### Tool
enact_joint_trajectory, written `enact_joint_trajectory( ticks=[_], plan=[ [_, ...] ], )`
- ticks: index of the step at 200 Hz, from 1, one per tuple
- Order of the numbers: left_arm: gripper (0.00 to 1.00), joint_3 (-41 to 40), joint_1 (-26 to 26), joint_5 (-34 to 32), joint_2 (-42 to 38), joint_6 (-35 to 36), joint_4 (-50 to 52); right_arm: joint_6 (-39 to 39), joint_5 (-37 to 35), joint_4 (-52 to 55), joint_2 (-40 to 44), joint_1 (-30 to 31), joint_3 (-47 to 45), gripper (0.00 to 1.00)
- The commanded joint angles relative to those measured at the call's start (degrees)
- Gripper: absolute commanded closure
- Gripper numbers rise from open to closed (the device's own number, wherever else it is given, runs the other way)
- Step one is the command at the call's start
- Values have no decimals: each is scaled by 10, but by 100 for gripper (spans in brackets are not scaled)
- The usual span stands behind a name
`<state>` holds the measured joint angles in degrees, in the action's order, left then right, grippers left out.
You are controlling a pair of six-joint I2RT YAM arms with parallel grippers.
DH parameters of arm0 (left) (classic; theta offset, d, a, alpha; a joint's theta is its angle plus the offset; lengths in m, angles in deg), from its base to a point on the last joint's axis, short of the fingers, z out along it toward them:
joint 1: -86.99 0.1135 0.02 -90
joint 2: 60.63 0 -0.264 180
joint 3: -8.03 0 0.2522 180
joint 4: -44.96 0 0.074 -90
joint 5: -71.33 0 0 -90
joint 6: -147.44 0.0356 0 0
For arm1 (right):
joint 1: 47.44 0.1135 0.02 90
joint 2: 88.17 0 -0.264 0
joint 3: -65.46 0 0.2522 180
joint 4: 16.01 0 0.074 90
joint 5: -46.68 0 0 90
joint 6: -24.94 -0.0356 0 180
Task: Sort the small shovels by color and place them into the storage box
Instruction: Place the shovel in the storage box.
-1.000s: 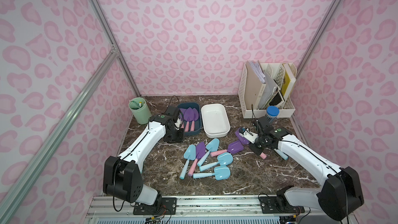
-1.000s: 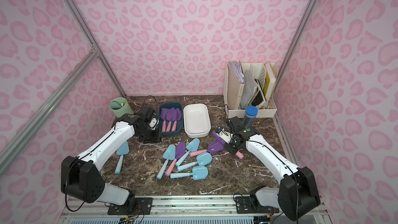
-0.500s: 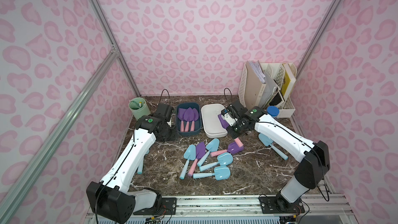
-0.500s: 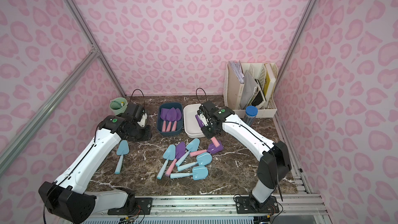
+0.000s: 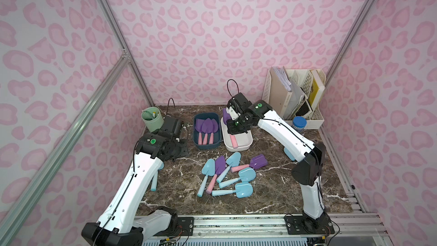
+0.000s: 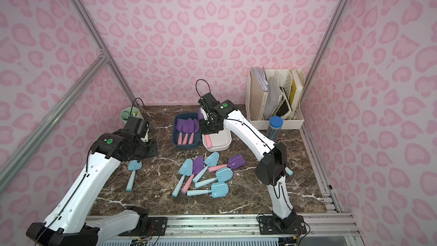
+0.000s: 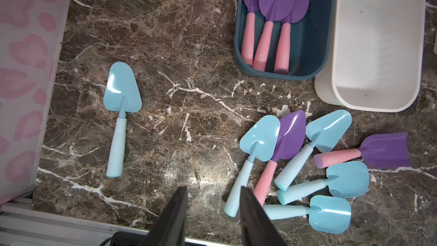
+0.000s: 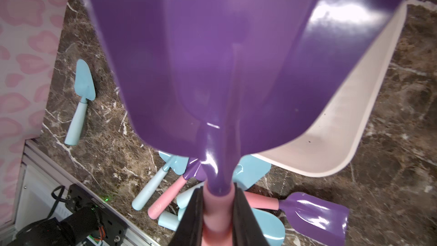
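My right gripper (image 8: 217,199) is shut on the pink handle of a purple-bladed shovel (image 8: 212,55). It holds that shovel (image 5: 225,114) in the air over the white storage box (image 5: 246,146), beside the dark blue storage box (image 5: 205,147). Three purple shovels (image 7: 281,3) lie in the blue box. The white box (image 7: 369,108) has nothing inside. A pile of light blue and purple shovels (image 5: 227,176) lies mid-table. One light blue shovel (image 7: 121,114) lies apart at the left. My left gripper (image 7: 214,191) hangs open and empty above the table's left side.
A green cup (image 5: 152,119) stands at the back left. A white file organizer (image 5: 295,95) and a blue-lidded jar (image 5: 299,124) stand at the back right. Another light blue shovel (image 6: 289,171) lies partly hidden behind the right arm. A metal rail (image 5: 236,223) runs along the front.
My right arm has carried the purple shovel from the table's right side back over the boxes. My left arm has drawn away from the blue box toward the left.
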<state>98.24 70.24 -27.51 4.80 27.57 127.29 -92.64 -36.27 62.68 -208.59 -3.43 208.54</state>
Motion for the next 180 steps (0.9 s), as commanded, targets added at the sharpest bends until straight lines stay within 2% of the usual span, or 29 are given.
enact_joint_trajectory(
  ticks=[1, 29, 67, 110, 180],
  plan=[
    [59, -7, 0, -18, -20, -11, -4, -50, 20, 15, -41, 5, 73, 100],
    [58, -15, 0, -40, -48, -12, -14, -89, 27, -5, -91, 14, 140, 100],
    [57, -17, 0, -45, -53, -13, -16, -122, 24, -71, -129, 18, 148, 100],
    [57, -23, 1, -47, -57, -11, -21, -118, -17, -176, -169, 32, 172, 100],
    [57, -45, 1, -47, -72, -4, -29, -117, -48, -262, -267, 32, 224, 100]
  ],
)
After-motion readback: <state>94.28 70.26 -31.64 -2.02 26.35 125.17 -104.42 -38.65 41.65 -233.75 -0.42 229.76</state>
